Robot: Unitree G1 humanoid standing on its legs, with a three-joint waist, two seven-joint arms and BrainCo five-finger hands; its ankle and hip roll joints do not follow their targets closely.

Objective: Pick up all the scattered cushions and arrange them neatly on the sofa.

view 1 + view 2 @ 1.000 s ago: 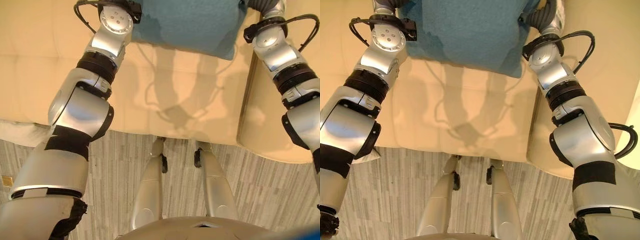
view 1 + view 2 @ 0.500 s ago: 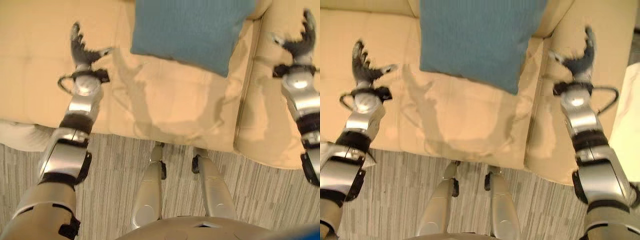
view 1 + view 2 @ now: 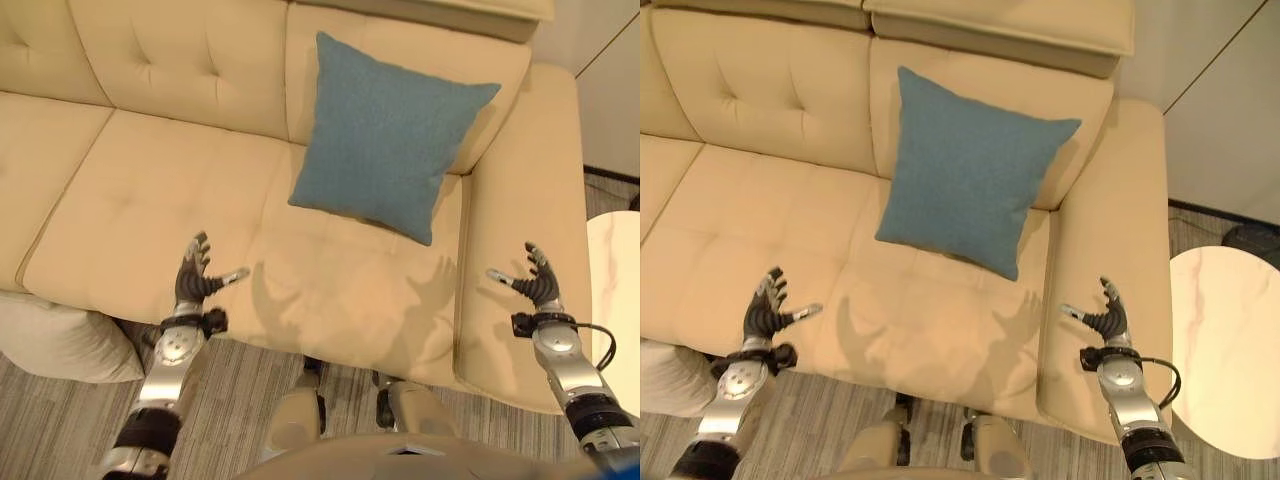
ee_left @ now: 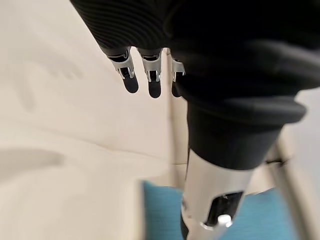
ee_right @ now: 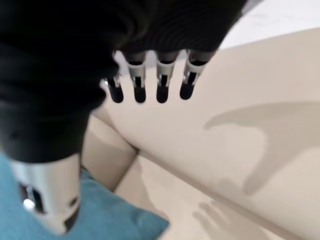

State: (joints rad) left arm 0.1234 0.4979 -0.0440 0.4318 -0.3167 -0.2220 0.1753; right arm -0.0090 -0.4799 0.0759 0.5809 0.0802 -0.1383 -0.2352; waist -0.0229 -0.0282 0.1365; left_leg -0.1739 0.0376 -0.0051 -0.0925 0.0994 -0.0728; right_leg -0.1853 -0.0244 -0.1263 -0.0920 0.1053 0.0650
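A blue cushion [image 3: 386, 148] leans upright against the backrest of the cream sofa [image 3: 150, 190], at its right end beside the armrest [image 3: 520, 230]. My left hand [image 3: 192, 282] hovers open over the seat's front edge, well in front and left of the cushion, holding nothing. Over the armrest's front my right hand [image 3: 538, 285] is open and empty too. In the left wrist view the fingers [image 4: 130, 80] are straight with the blue cushion [image 4: 160, 210] past them. The right wrist view shows straight fingers [image 5: 161, 87] and the blue cushion [image 5: 100, 215].
A white cushion [image 3: 55, 335] lies on the striped floor [image 3: 60, 430] below the sofa's front left edge. A round white table [image 3: 1225, 350] stands to the right of the armrest. The left seats are bare.
Both hands have let go of the blue cushion and drawn back toward me, fingers spread. The camera has pulled back and now takes in more of the sofa, with the cushion resting against the backrest.
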